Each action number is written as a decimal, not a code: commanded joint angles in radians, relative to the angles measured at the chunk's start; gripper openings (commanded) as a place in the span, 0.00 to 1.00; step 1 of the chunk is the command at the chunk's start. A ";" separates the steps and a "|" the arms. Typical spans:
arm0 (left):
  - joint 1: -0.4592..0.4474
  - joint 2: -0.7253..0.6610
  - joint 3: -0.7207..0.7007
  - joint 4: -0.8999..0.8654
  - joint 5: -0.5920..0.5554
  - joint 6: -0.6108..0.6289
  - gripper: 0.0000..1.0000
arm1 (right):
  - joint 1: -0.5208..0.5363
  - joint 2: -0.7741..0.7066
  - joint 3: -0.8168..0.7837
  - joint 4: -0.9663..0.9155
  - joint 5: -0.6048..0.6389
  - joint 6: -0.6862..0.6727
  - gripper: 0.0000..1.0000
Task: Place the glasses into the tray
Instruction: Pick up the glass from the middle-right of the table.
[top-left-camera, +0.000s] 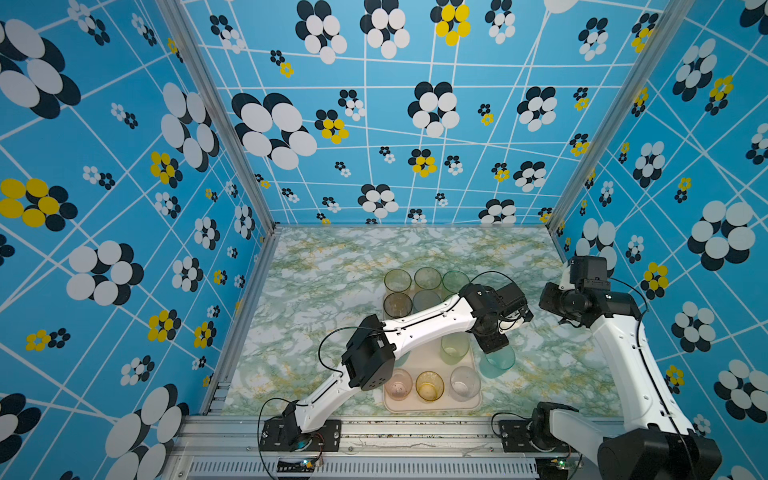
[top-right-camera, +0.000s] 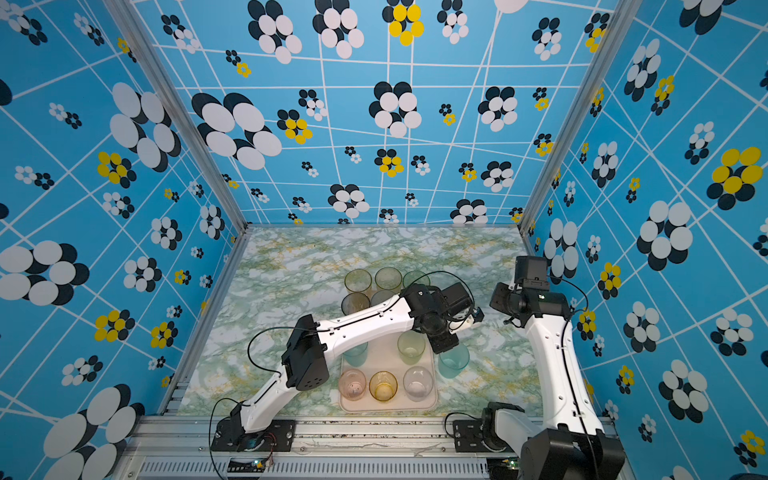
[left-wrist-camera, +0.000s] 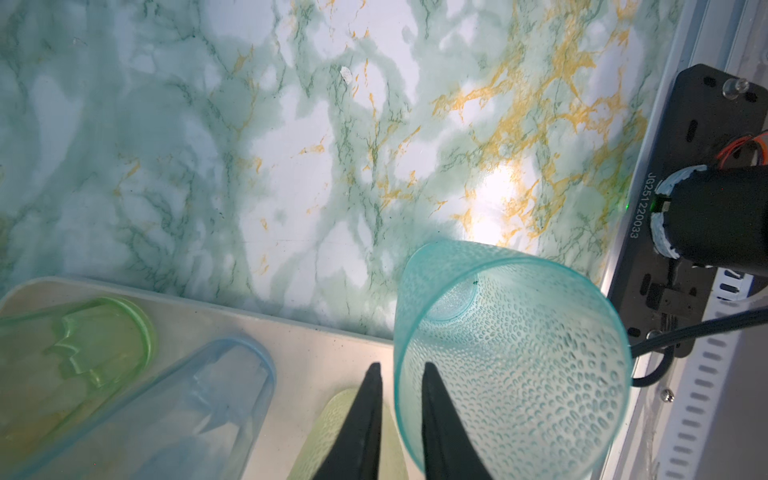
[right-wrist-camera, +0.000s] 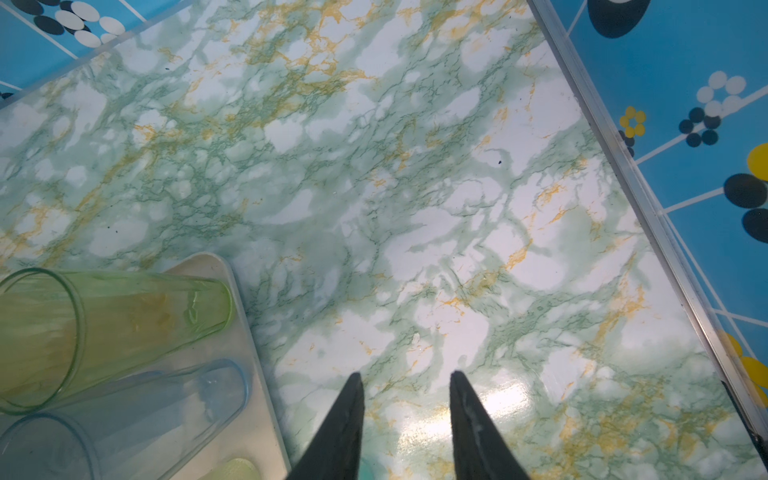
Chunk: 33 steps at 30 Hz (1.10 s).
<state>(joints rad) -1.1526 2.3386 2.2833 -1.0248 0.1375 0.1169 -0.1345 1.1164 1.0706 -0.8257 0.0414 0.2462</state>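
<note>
Tumbler (left-wrist-camera: 519, 357) of teal, dimpled, translucent plastic is just outside the right edge of the flat cream plastic tray (top-left-camera: 432, 408), where we see its wall pinched by the left gripper (left-wrist-camera: 401, 368). Our right gripper (right-wrist-camera: 405, 376) hangs parted and empty above the green-marbled table (right-wrist-camera: 415, 208).

The left arm (top-left-camera: 415, 328) is reaching forward and rightward, wrist bent down, its jaws pinching the wall of a teal glass (left-wrist-camera: 511, 365). The right arm (top-left-camera: 619, 353) is standing raised, its jaws hanging apart and empty.
</note>
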 joint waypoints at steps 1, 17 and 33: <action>-0.002 0.032 0.040 -0.033 -0.016 0.023 0.18 | -0.007 -0.018 -0.004 0.000 -0.017 -0.012 0.37; -0.012 0.076 0.107 -0.075 -0.045 0.039 0.14 | -0.013 -0.023 -0.009 0.008 -0.032 -0.024 0.37; -0.011 0.044 0.100 -0.047 -0.041 0.065 0.00 | -0.016 -0.039 -0.017 0.011 -0.028 -0.025 0.37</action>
<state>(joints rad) -1.1591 2.3959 2.3596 -1.0714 0.1036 0.1555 -0.1410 1.1004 1.0702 -0.8253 0.0193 0.2386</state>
